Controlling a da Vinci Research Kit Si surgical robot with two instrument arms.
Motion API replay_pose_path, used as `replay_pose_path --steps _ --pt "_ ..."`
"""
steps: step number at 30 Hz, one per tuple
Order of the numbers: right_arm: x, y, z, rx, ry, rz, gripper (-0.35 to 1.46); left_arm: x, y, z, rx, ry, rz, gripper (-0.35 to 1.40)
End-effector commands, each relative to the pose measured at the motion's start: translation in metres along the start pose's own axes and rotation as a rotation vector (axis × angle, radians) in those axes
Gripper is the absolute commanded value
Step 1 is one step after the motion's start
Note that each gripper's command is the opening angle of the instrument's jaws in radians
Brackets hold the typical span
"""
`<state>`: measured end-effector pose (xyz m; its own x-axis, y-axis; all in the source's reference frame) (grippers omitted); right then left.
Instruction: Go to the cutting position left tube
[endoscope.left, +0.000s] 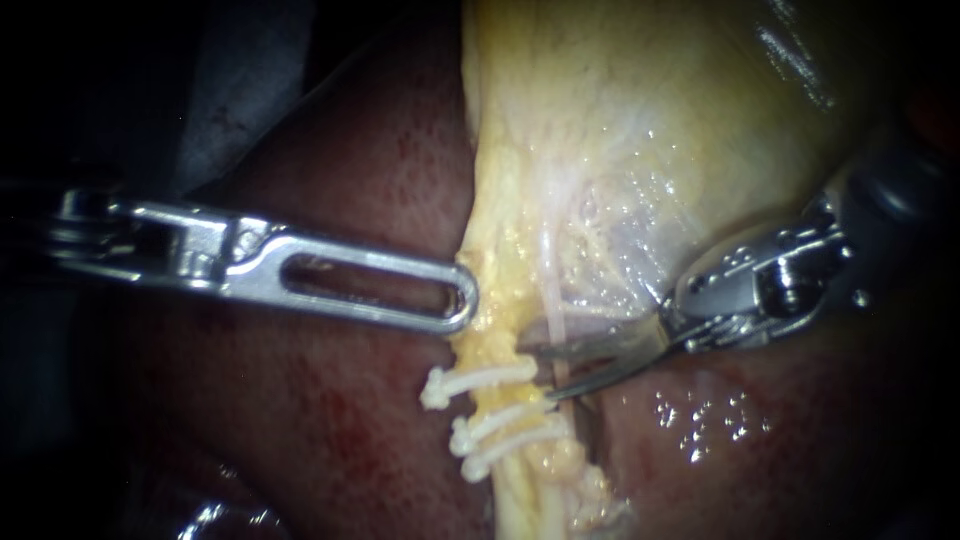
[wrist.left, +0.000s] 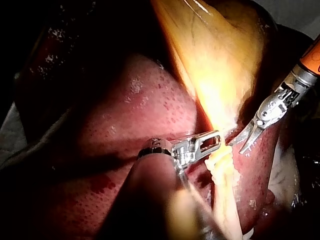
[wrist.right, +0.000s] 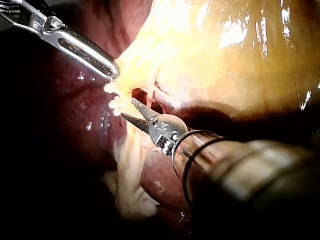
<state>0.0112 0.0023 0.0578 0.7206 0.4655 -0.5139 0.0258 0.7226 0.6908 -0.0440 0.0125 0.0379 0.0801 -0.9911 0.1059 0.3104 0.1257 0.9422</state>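
Left tube (endoscope.left: 497, 402) runs vertical, clips (endoscope.left: 500, 420) across it. Right instrument (endoscope.left: 535, 372) lies crosswise at tube's right side, jaws open w/ nothing held, tips just beside upper clips.

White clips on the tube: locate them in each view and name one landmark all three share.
Endoscope view: white clips low centre, just below the tip of the left instrument.
Left wrist view: clips just ahead of that instrument's tip.
Right wrist view: clips just ahead of the open jaws of the right instrument.
Shared landmark: the left instrument's slotted tip, beside the clips everywhere.
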Motion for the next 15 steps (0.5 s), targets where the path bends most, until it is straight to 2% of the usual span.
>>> replay_pose_path --steps 1,15 --pt "-0.0001 0.0001 0.0001 0.001 -0.001 -0.002 0.16 0.0 0.0 0.0 -0.001 0.0 0.0 -0.35" --pt "-0.0003 0.0004 0.0012 0.006 -0.005 -0.001 0.16 0.0001 -0.0003 0.0003 -0.004 -0.004 -0.001 -0.35"
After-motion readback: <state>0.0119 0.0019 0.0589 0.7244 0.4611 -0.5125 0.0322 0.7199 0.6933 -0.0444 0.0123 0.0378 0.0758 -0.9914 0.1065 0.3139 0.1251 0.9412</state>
